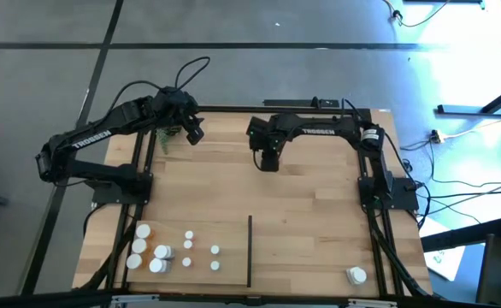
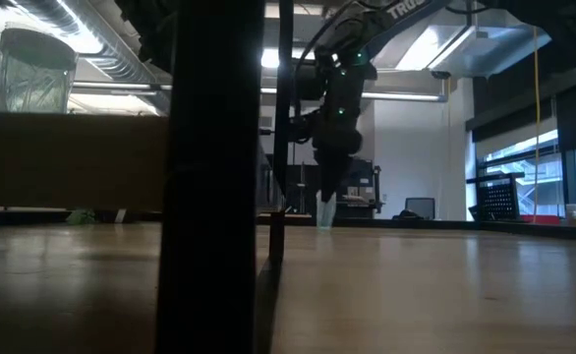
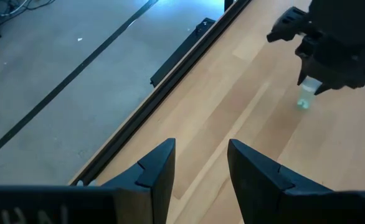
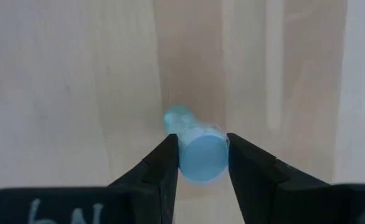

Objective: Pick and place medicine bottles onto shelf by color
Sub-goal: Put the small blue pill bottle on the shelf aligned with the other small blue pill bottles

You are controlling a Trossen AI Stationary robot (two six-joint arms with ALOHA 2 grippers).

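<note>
The right gripper [image 4: 198, 163] hangs over the far middle of the shelf [image 1: 302, 214], jaws clenched on a small medicine bottle [image 4: 198, 149] just above the wood. The left gripper [image 3: 201, 165] waits near the far left corner, jaws released with nothing between them. Other bottles [image 1: 161, 252] cluster near the front left corner, beside the divider strip [image 1: 250, 250]; one bottle [image 1: 356, 275] lies near the front right.

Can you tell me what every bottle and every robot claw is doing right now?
Right claw: shut on a small light blue bottle, at the board's far middle.
Left claw: open, holding nothing, near the far left corner.
Cluster of bottles: standing at the near left, left of the black divider strip; three are orange, the rest look white.
Lone white bottle: sits at the near right.
</note>
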